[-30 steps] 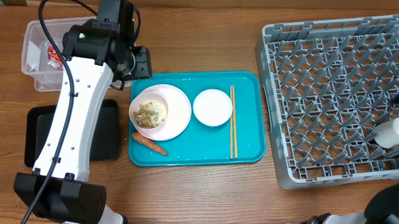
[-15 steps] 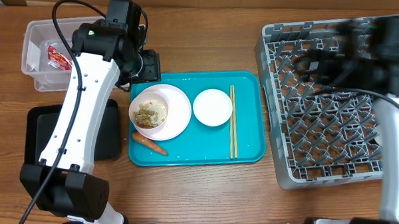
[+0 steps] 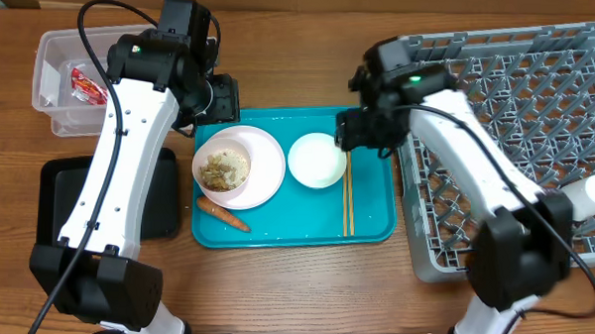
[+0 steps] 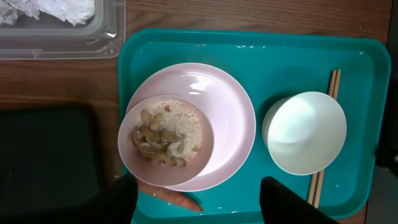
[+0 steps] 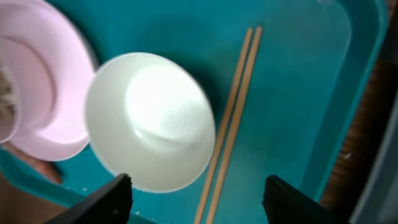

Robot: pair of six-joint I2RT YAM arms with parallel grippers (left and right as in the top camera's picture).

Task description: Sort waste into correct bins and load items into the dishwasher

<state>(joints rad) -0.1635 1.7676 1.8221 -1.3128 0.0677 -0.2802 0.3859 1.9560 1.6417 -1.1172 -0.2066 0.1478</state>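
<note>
Chopsticks [image 3: 348,189] lie on the teal tray [image 3: 375,224] at the centre of the overhead frame. They run top to bottom, just right of the white bowl [image 3: 317,160]. We see the right gripper [image 3: 363,130] over their upper end, by the bowl's upper right edge. In the right wrist view its fingers [image 5: 115,193] sit at the bottom corners, spread wide, with nothing pinched. The chopsticks cross the frame diagonally and pass down through that gap, and the bowl's lower rim reaches into it from the left. We cannot tell whether either finger touches anything.

The left gripper [image 3: 216,97] hangs at the tray's upper left corner, beside the plate [image 3: 268,156]. In the left wrist view its fingers are spread at the bottom edge and empty. The carrot [image 4: 177,200] lies on the tray between them. The scrap bowl [image 4: 202,152], with scraps [image 4: 158,134] in it, sits on the plate's lower left, just above the gap.

At the upper left of the overhead frame the tub [image 3: 47,104] holds the wrapper [image 3: 85,84]. The left wrist view shows tissue [image 4: 56,9] in the tub too. The black tray [image 3: 162,197] is below the tub, partly under the left arm. The rack [image 3: 538,86] fills the right side, with a white dish [image 3: 586,195] in it near the right edge, kind unclear.
</note>
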